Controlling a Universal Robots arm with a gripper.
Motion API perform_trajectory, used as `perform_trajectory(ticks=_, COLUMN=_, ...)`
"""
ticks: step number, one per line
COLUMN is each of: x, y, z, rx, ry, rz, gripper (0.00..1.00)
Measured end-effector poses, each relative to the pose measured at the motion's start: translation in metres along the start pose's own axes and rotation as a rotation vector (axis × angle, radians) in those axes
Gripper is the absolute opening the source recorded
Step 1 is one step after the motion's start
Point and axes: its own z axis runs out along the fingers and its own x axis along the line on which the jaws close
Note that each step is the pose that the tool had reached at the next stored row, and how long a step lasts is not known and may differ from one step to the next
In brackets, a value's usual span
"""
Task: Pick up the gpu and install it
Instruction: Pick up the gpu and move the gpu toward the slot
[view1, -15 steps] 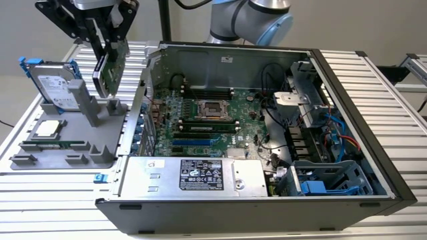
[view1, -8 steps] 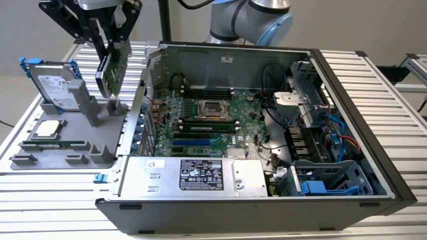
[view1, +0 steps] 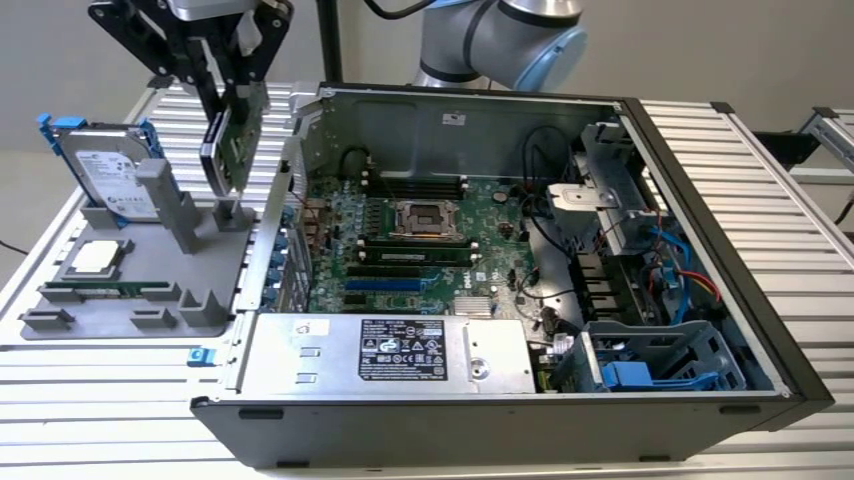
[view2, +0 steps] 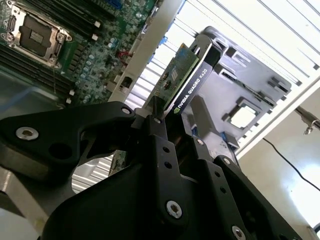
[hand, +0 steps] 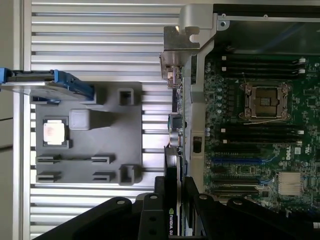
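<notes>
The gripper (view1: 230, 100) is clamping the graphics card (view1: 227, 155) by its upper edge between closed jaws, holding it upright above the grey holder (view1: 100, 328) beside the open computer case (view1: 507, 425), apparently leaving its lower edge free.

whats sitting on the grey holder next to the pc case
On the grey holder: a hard drive upright in a blue frame, a processor chip lying flat, a memory stick in a slot. The gpu, held by the gripper, hides part of one post.
</notes>
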Motion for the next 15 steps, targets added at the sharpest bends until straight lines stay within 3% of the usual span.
perform_trajectory(ticks=15, x=-0.011, y=0.0, z=0.0, rx=0.0001, ry=0.0001, rz=0.0, gripper=0.0)
